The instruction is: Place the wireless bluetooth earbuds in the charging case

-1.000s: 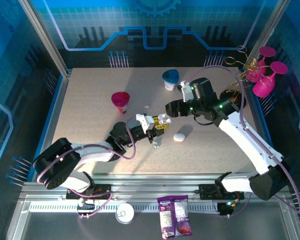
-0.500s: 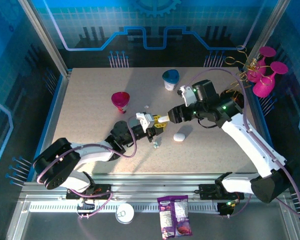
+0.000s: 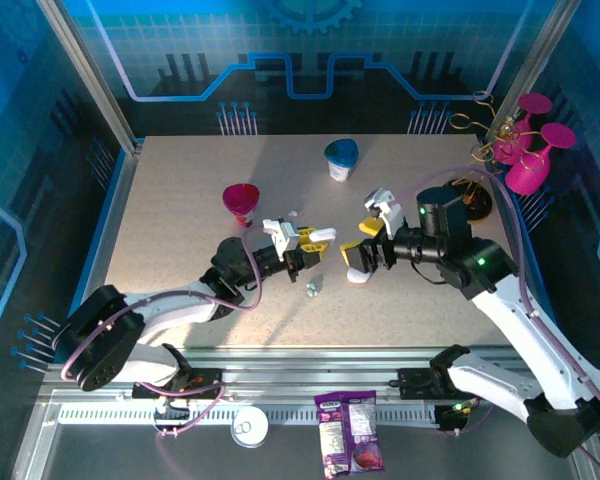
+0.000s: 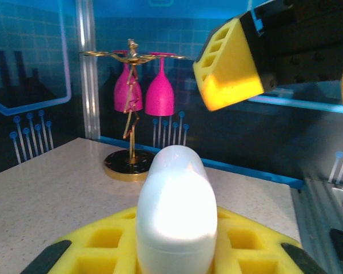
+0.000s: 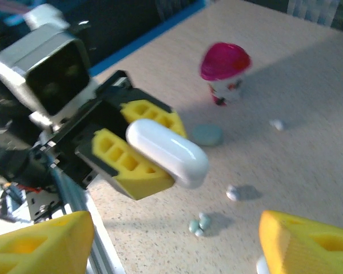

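Note:
My left gripper [image 3: 313, 239] is shut on a white pebble-shaped charging case [image 3: 324, 234], lifted off the table with its lid closed. In the left wrist view the case [image 4: 176, 200] stands up between the yellow pads of the left gripper [image 4: 176, 248]. My right gripper [image 3: 361, 243] hangs open to its right, above a second white case [image 3: 358, 274] lying on the table. Its yellow fingers [image 5: 40, 240] frame the right wrist view. Tiny pale green earbuds [image 5: 198, 224] lie together on the table, the same earbuds [image 3: 313, 287] just in front of the left gripper. One white earbud [image 5: 234, 193] lies beside them.
A magenta cup [image 3: 242, 200] stands left of the grippers and a blue-topped cup [image 3: 341, 156] at the back. A pale green case [image 5: 207, 135] lies near the magenta cup [image 5: 226, 71]. A gold rack with pink glasses [image 3: 510, 150] is at the back right.
My right gripper has drawn back from the held case, to the right and nearer, and now hangs over the white case on the table. The left gripper has shifted slightly back.

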Controlling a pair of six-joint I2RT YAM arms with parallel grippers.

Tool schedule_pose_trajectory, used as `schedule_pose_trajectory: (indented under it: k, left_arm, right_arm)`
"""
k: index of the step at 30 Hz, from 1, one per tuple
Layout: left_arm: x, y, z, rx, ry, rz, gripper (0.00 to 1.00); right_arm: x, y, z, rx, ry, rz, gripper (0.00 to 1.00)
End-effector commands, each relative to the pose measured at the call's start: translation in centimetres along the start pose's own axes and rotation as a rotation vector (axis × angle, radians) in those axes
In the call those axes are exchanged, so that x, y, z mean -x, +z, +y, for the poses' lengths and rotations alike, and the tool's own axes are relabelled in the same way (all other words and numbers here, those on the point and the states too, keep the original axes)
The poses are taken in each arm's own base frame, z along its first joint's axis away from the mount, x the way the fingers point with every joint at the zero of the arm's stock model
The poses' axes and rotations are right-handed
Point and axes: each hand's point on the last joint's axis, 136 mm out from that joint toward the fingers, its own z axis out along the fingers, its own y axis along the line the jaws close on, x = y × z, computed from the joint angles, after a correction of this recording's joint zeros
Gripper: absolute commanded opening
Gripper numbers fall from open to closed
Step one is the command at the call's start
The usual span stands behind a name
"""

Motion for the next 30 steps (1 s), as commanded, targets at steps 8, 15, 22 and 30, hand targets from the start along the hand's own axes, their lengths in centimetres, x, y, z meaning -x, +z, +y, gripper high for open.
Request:
schedule_pose_trajectory:
  k: [8, 15, 22, 30]
  left_arm:
    - [2.4, -1.9, -4.2, -0.221, -0.038, 0.010, 0.00]
    - [3.0, -1.8, -4.8, -0.263, -0.063, 0.009, 0.00]
    - [3.7, -1.8, -5.0, -0.273, -0.071, -0.003, 0.00]
    - [4.0, -1.7, -4.9, -0.271, -0.075, -0.012, 0.00]
  right_arm:
    - [1.0, 0.6, 3.6, 0.274, -0.249, -0.069, 0.53]
    - [0.5, 1.5, 4.2, 0.335, -0.248, -0.035, 0.43]
    - [-0.1, 2.3, 4.4, 0.372, -0.253, 0.005, 0.35]
    - [-1.0, 2.7, 4.4, 0.389, -0.238, 0.047, 0.27]
